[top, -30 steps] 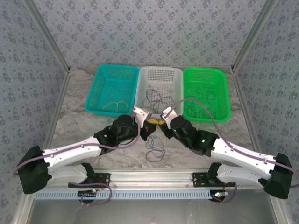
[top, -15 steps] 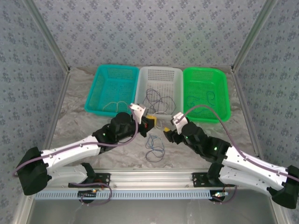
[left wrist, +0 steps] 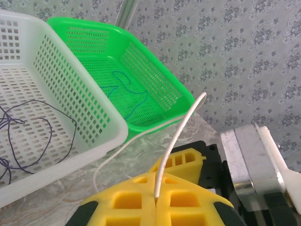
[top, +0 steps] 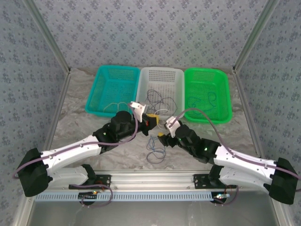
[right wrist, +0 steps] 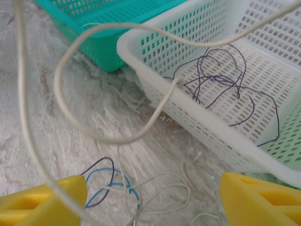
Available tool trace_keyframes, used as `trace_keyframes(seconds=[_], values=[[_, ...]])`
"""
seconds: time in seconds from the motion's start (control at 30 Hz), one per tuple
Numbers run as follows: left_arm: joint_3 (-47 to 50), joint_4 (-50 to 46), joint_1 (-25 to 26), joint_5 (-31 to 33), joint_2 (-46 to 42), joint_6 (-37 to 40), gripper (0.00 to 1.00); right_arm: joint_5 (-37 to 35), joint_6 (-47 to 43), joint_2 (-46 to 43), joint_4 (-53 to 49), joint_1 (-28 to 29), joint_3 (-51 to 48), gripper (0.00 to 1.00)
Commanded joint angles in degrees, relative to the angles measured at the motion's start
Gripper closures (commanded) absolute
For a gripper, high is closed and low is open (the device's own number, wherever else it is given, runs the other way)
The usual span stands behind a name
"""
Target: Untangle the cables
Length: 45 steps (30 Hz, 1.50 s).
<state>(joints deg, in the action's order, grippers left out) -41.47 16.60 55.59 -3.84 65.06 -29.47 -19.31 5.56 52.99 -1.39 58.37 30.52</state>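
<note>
The marbled table [top: 70, 132] carries three baskets in a row at its far side, touching side to side. The teal basket [top: 115, 84] is on the left, the white basket [top: 162, 79] in the middle and the green basket [top: 207, 82] on the right.

My left gripper [left wrist: 156, 200] sits just on the near side of the white basket. Its yellow jaws are pressed together on a whitish cable [left wrist: 178, 132], which rises from between them, arcs over and drops to the table beside that basket.

My right gripper [right wrist: 150, 207] is just to the right of it and nearer, jaws spread wide with nothing clamped. The same whitish cable loops in front of it and runs past one of its fingers [right wrist: 44, 202]; I cannot tell whether it touches.

On the table between my two arms, nearer than both grippers, lies a small tangle [top: 155, 151] of blue, dark and whitish cables. A dark cable [right wrist: 225, 82] lies looped in the white basket. A blue cable [left wrist: 126, 92] lies in the green basket, and a pale cable [top: 116, 106] at the teal basket's near end.
</note>
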Motion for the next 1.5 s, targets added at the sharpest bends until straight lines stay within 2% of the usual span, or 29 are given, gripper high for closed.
trace_keyframes(seconds=[0.0, 0.23, 0.47, 0.73, 0.93, 1.47], values=[[-0.8, 3.2, -0.3, -1.4, 0.6, -2.4, 1.00, -5.8, 2.1, 1.2, 6.8, -0.5, -0.9, 0.25], [-0.6, 6.7, -0.4, -2.7, 0.4, -6.4, 1.00, -13.9, 8.3, 5.6, 9.2, -0.5, -1.1, 0.28], [-0.3, 6.7, -0.5, -2.4, -2.8, -7.4, 1.00, -18.9, 13.5, 8.5, 5.9, -0.6, -0.5, 0.41], [-0.1, 6.0, -1.0, -1.1, -8.3, -7.3, 1.00, -20.4, 21.5, 11.0, -0.2, -0.7, -1.1, 0.54], [-1.9, 4.2, -1.7, -0.6, -11.5, -5.2, 1.00, -20.1, 24.9, 12.8, -4.1, -0.2, -1.4, 0.58], [-10.9, -2.4, -4.6, 0.1, -16.0, 2.9, 1.00, -20.1, 33.2, 9.9, -8.2, 2.3, -7.1, 0.74]])
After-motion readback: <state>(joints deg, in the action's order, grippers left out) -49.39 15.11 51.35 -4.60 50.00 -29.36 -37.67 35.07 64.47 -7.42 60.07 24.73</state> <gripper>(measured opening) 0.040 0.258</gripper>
